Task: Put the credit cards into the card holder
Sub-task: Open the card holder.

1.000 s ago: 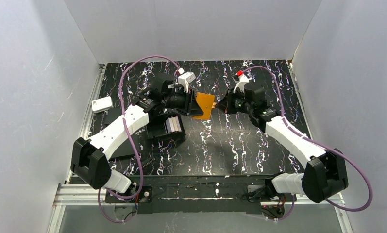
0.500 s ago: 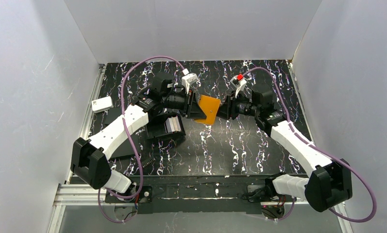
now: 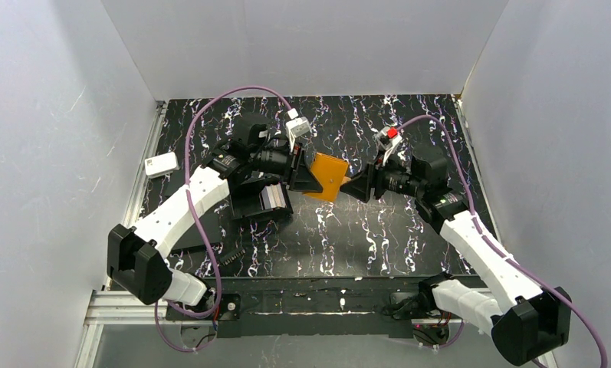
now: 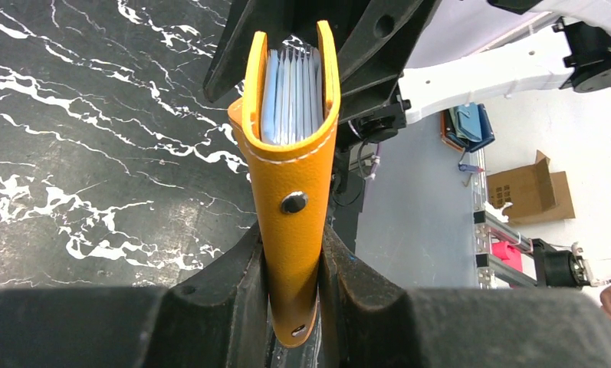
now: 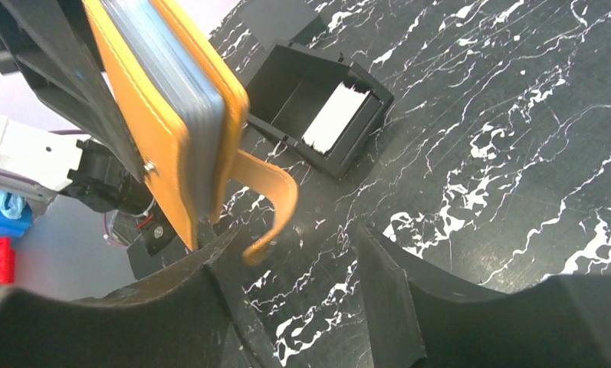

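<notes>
Left wrist view gives us the holder [image 4: 290, 192] edge-on, its two orange covers rising side by side, with a metal snap [image 4: 294, 202] on the leather and pale see-through pockets [image 4: 290, 88] packed between them. We see the left claw [image 4: 293, 264] clamped on the holder's lower end, one finger against each cover. From above, the holder is held over the table [image 3: 348, 230]. Just right of the holder sits the right claw [image 3: 357, 186], its fingers apart. In its own view the holder's tab [image 5: 267, 203] curls down close to one finger [image 5: 195, 307], and we cannot tell whether they touch. The cards [image 3: 273, 198] lie in a black tray [image 3: 250, 207] on the table, left of the holder. Well left of the holder rests a white box [image 3: 161, 164].
</notes>
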### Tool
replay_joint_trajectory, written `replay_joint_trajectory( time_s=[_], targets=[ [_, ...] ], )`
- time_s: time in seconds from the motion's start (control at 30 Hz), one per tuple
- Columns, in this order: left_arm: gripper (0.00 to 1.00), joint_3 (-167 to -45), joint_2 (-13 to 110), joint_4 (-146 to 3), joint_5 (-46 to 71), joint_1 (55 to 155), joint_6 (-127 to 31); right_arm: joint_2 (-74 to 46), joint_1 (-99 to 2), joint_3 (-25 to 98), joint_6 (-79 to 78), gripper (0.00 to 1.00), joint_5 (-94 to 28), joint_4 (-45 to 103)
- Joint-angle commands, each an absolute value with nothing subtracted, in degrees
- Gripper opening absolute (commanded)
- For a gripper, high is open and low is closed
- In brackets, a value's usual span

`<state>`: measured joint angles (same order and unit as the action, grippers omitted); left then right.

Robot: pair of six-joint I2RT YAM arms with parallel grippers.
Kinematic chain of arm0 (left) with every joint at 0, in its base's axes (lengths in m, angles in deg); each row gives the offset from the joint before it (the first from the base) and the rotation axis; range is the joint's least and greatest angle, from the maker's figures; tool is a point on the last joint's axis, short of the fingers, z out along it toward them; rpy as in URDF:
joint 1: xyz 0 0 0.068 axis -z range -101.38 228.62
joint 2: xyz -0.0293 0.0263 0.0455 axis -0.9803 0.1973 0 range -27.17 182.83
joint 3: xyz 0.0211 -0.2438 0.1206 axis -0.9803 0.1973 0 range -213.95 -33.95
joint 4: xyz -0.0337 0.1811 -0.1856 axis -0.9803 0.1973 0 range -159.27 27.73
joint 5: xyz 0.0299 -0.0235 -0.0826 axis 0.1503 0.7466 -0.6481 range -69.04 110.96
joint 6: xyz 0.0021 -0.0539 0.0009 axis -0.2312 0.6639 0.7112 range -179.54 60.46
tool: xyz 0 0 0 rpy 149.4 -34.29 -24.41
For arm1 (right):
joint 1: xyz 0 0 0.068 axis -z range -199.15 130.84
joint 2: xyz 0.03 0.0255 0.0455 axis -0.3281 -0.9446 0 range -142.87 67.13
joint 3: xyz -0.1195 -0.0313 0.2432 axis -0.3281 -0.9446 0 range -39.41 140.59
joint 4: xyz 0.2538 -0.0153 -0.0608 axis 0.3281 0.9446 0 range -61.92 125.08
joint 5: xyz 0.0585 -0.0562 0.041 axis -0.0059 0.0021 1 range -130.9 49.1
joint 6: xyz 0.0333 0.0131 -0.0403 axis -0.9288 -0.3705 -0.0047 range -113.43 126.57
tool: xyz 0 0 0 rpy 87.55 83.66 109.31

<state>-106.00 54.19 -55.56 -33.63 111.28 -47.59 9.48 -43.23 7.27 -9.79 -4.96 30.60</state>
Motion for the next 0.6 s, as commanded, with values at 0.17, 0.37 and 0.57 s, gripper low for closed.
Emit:
replay_joint_trajectory(
  time_s=[0.17,0.37,0.57],
  targets=[
    [0.0,-107.9,51.5,-58.0,-40.9,110.6,-47.8,10.7,-43.1,6.9,-9.8,0.64,-3.2,29.8],
    [0.0,-107.3,51.9,-60.1,-43.5,110.6,-46.3,10.7,-43.0,6.9,-12.1,0.61,-0.9,25.1],
    [0.0,-107.3,52.7,-60.6,-44.1,110.6,-45.6,10.6,-43.1,7.8,-13.0,0.52,-1.3,23.7]
  ],
)
